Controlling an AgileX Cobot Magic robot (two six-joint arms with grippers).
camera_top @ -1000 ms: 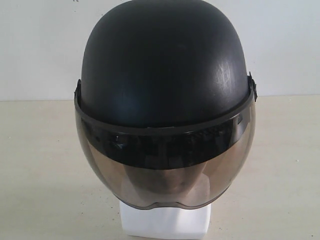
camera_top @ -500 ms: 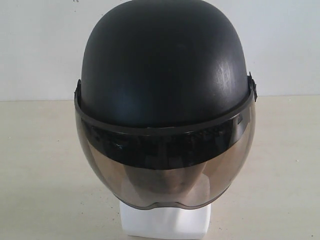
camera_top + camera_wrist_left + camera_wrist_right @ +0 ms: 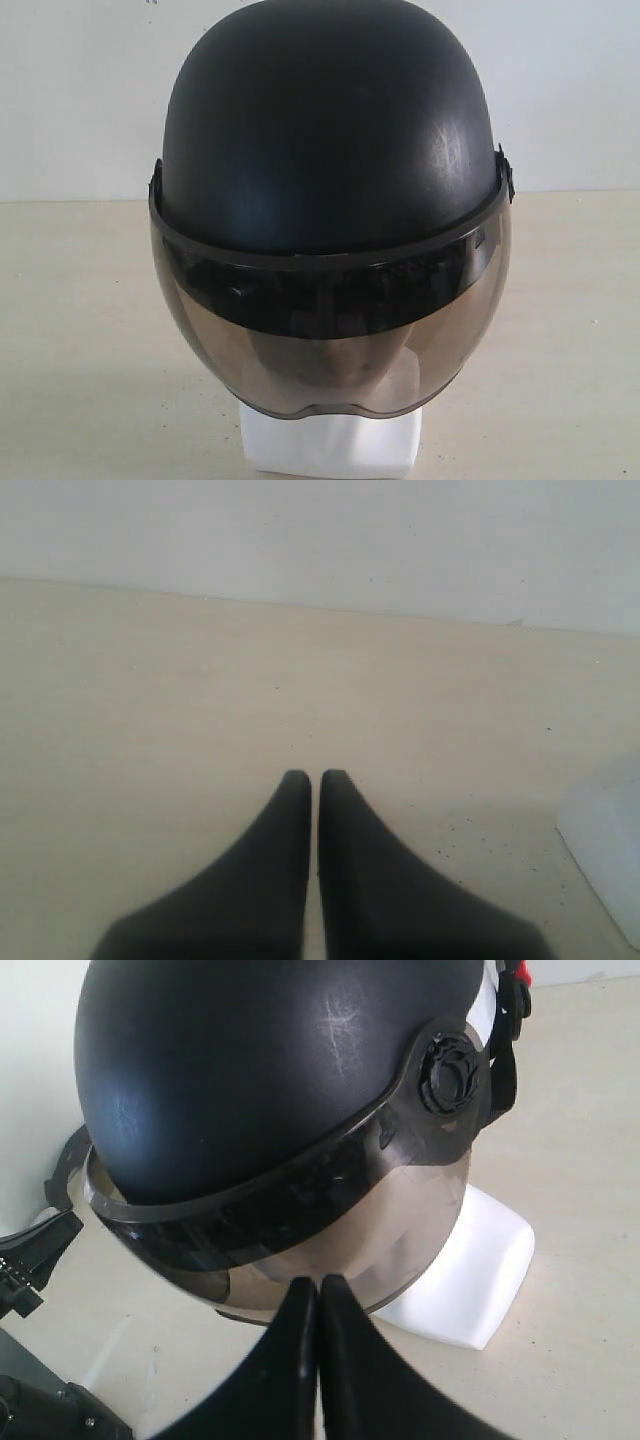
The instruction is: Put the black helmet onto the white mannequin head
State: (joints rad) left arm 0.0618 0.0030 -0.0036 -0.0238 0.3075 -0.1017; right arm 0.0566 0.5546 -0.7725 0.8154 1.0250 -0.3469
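The black helmet [image 3: 330, 130] sat on the white mannequin head [image 3: 330, 448] in the exterior view, upright and facing the camera. Its shell covered the crown. The tinted visor [image 3: 330, 350] hung down over the face, whose outline showed dimly through it. Only the blocky neck base was uncovered, standing on the bench [image 3: 80, 330]. Neither arm appeared in this view.

In the left wrist view, the left pincer [image 3: 315, 778] had its fingers pressed together with nothing between them. It was above bare bench. A white corner, probably the neck base, showed at the picture's edge. The helmet was not visible here.

In the right wrist view, the right pincer [image 3: 318, 1285] was likewise pressed together and empty. It pointed at the lower rim of the visor; whether it touched that rim could not be determined. The helmet enclosed the head down to the chin. The visor pivot [image 3: 447, 1070] and the chin strap [image 3: 505, 1055] showed on the helmet's side.

Status, as a judgement: the placement appeared complete. The helmet was seated level on the head and neither pincer held it. The only step left, if any, was to move the arms away from the head without disturbing the helmet.
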